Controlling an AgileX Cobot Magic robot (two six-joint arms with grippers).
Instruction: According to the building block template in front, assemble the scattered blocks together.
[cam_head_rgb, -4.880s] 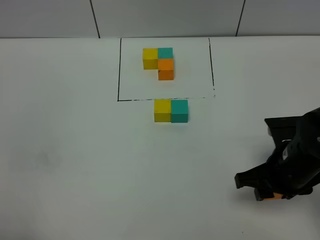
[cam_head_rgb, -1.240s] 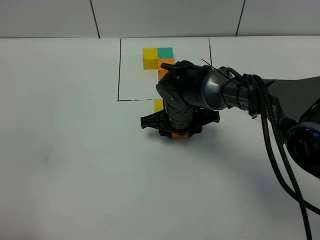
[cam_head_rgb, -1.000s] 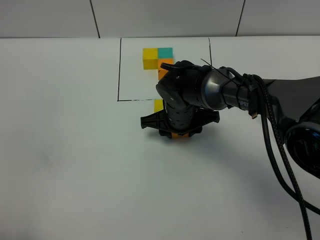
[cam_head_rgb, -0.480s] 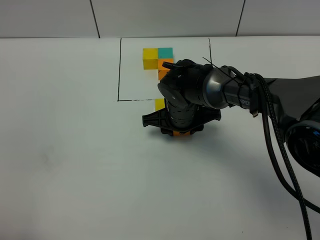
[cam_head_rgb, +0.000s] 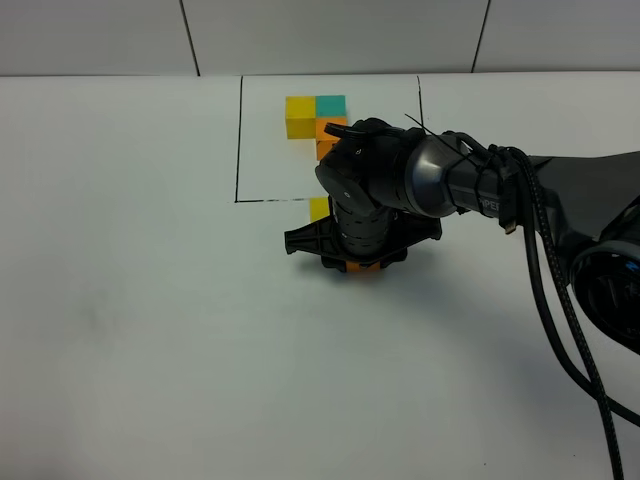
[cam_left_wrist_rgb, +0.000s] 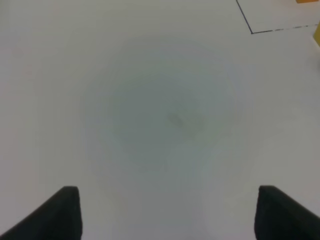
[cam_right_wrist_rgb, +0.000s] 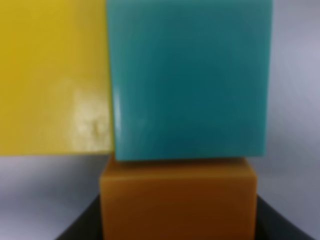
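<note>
My right jaws (cam_head_rgb: 360, 266) clamp the orange block (cam_right_wrist_rgb: 178, 200), butted under the teal block (cam_right_wrist_rgb: 189, 80) beside yellow (cam_right_wrist_rgb: 52, 75), outside the template (cam_head_rgb: 317, 122); release drag could skew it; left jaws (cam_left_wrist_rgb: 167, 212) open.

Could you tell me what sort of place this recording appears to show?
Probably a robot test bench in a lab: a bare white tabletop, a thin black-lined rectangle framing a sample cluster of yellow, teal and orange cubes, and a black cabled robot arm working over loose matching cubes.
</note>
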